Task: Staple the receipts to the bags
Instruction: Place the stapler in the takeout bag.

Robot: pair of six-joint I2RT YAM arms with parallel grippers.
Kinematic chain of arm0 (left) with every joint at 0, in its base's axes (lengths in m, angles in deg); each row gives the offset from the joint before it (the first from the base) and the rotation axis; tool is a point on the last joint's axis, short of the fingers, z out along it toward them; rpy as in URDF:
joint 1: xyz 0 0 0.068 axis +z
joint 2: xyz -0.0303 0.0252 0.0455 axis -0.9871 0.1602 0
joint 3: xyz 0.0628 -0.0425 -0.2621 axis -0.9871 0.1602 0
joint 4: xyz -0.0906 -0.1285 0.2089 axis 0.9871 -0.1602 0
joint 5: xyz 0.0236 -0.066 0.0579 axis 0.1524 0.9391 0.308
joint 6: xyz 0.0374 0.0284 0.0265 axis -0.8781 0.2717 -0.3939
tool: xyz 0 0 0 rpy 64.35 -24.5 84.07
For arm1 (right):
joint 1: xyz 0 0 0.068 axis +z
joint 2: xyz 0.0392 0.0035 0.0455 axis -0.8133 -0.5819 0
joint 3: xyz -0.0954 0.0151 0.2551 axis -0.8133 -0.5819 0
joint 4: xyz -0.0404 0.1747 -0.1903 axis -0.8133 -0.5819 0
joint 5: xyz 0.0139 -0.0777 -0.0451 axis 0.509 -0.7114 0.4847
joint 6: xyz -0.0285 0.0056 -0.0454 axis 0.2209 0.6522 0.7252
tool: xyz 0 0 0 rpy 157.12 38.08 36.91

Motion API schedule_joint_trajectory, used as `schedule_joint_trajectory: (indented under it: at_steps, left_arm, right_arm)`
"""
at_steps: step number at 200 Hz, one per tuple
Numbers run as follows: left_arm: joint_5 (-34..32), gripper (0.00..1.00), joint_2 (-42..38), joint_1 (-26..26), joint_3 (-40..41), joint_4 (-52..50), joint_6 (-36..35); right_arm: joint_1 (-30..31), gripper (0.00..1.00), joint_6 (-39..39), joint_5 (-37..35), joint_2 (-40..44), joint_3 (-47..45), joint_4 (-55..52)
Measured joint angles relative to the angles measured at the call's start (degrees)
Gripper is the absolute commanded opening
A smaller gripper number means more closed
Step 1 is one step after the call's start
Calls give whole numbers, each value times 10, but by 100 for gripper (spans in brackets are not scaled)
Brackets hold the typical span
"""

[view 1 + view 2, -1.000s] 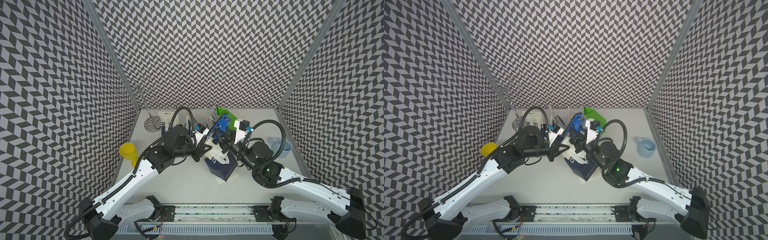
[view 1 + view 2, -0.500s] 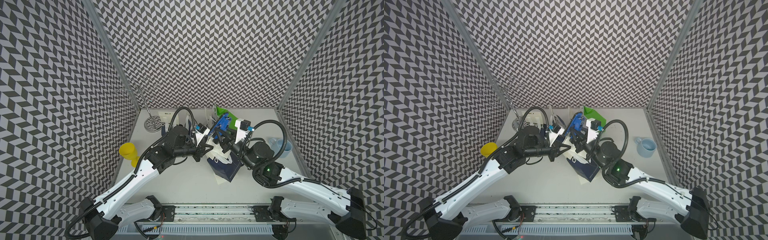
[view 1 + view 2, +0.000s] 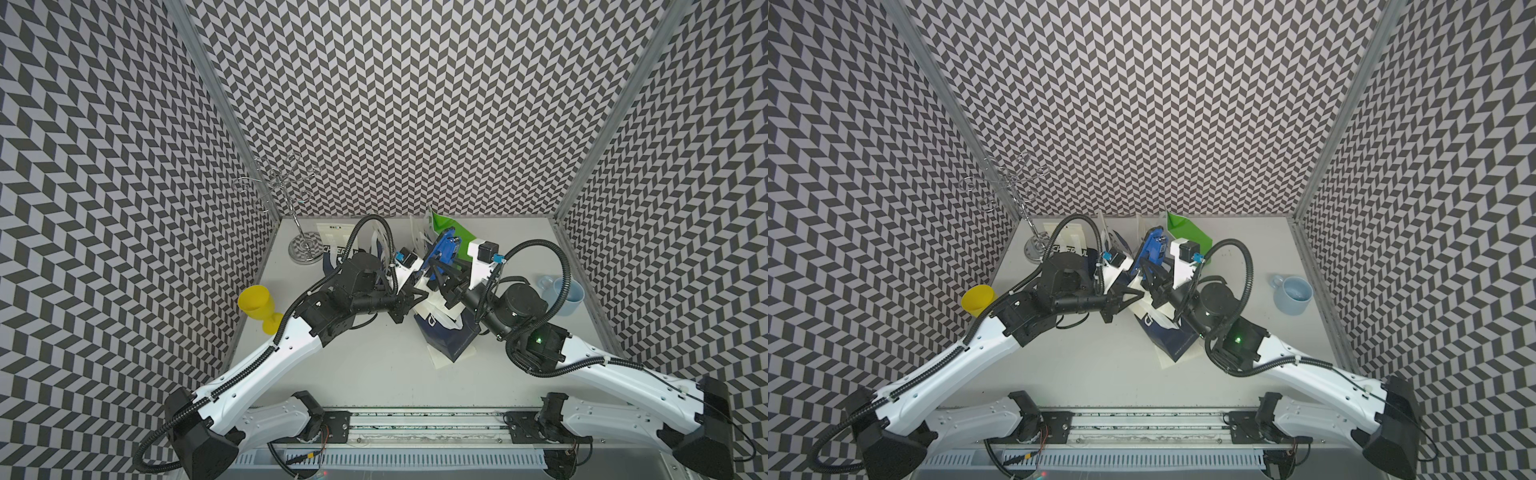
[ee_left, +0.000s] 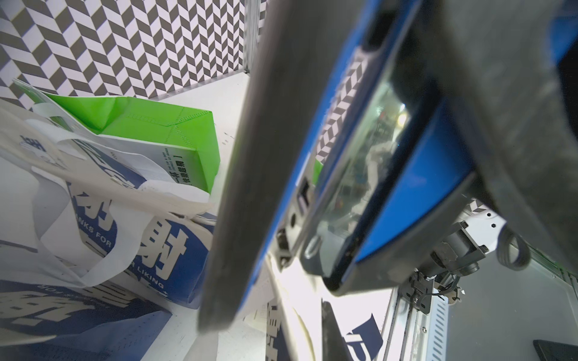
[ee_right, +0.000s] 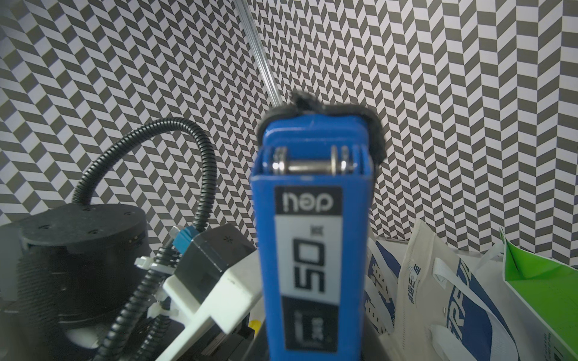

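Note:
A dark blue bag (image 3: 451, 338) stands tilted mid-table in both top views. My left gripper (image 3: 417, 296) is shut on a white receipt (image 3: 427, 305) at the bag's top edge. One dark finger (image 4: 331, 331) lies against that white sheet in the left wrist view. My right gripper (image 3: 440, 272) is shut on the blue stapler (image 3: 442, 251), which it holds steeply tilted just above the receipt, nose down. The stapler (image 5: 316, 250) fills the right wrist view. A green bag (image 3: 455, 230) and more blue-and-white bags (image 3: 345, 249) lie at the back.
A yellow goblet (image 3: 255, 303) stands at the left edge and a pale blue mug (image 3: 567, 295) at the right. A wire stand (image 3: 305, 247) is in the back left corner. A white slip (image 3: 442, 359) pokes out under the dark blue bag.
The left gripper and the bag's top have shifted slightly to the right. The stapler and right arm are almost where they were.

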Motion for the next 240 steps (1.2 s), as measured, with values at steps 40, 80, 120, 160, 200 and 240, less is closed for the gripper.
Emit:
schedule_joint_trajectory:
  at_steps: [40,80,120,160,200,240]
  left_arm:
    - [-51,0,0,-3,0,2,-10]
    - [-82,0,-1,-9,0,6,-23]
    - [-100,0,-3,-16,0,5,-45]
    - [-119,0,-2,-19,0,-6,-70]
    - [-119,0,-7,-19,3,-7,-99]
    - [-119,0,-46,-19,49,19,-118]
  right_arm:
    - [0,0,6,-3,14,0,-24]
    - [0,0,11,-4,15,0,-66]
    - [0,0,11,-6,11,-5,-77]
    - [1,0,15,-13,-12,0,-83]
    - [10,0,34,-33,-38,20,-116]
    - [34,10,64,-49,-45,29,-136]
